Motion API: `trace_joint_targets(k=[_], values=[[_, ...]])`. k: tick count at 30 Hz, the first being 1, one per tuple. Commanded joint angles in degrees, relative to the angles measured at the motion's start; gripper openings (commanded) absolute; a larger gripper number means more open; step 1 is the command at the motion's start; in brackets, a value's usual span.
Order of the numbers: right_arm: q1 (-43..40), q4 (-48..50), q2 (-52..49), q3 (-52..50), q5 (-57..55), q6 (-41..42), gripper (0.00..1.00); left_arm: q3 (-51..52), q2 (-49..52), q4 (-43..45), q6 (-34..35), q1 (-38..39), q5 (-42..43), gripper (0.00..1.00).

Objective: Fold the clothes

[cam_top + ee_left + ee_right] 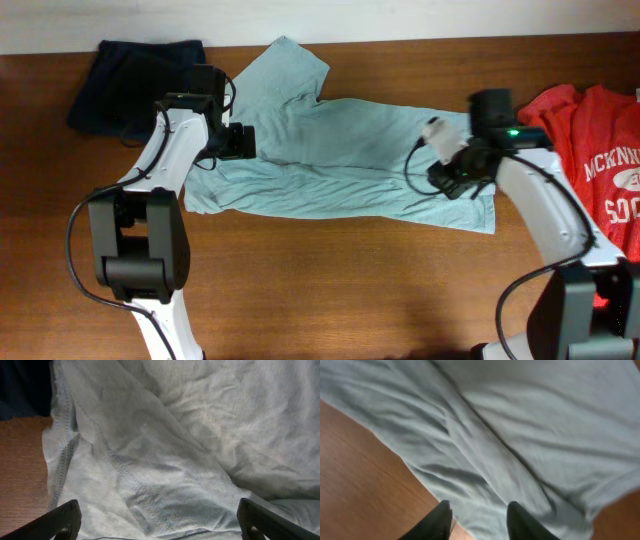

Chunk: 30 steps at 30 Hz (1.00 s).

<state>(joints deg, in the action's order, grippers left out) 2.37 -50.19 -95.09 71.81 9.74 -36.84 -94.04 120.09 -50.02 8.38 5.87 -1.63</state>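
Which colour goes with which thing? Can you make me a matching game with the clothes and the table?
Things:
1. spread-out T-shirt
2. T-shirt with lettering
3. bundled garment in the far left corner
4. table

Colours:
A. brown wood
B. red
C. pale grey-teal
D. dark navy

Pairs: 1-C, 2-B, 3-D, 4-A

The red T-shirt (590,140) is running off the overhead's right edge, its lettering (612,180) cut short; the right hand (479,525) is showing blurred and cropped, its grip on the grey-teal T-shirt (530,425) unclear
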Motion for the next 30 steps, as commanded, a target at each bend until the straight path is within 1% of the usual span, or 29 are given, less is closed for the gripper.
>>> trace_joint_targets(k=[1, 10, 26, 30], values=[[2.97, 0.55, -3.82, -0.04, -8.09, -6.67, 0.35, -0.83, -1.4, 0.07, -0.35, -0.39, 0.39, 0.99], [3.34, 2.73, -12.13, -0.04, -7.87, -6.62, 0.34, -0.83, -1.4, 0.09, -0.35, -0.39, 0.39, 0.99], [3.34, 5.25, -17.51, -0.04, -7.19, -6.62, 0.35, -0.83, -1.4, 0.07, -0.35, -0.39, 0.39, 0.99], [3.34, 5.25, -17.46, 0.11, -7.23, -6.62, 0.35, -0.83, -1.4, 0.07, -0.35, -0.37, 0.39, 0.99]])
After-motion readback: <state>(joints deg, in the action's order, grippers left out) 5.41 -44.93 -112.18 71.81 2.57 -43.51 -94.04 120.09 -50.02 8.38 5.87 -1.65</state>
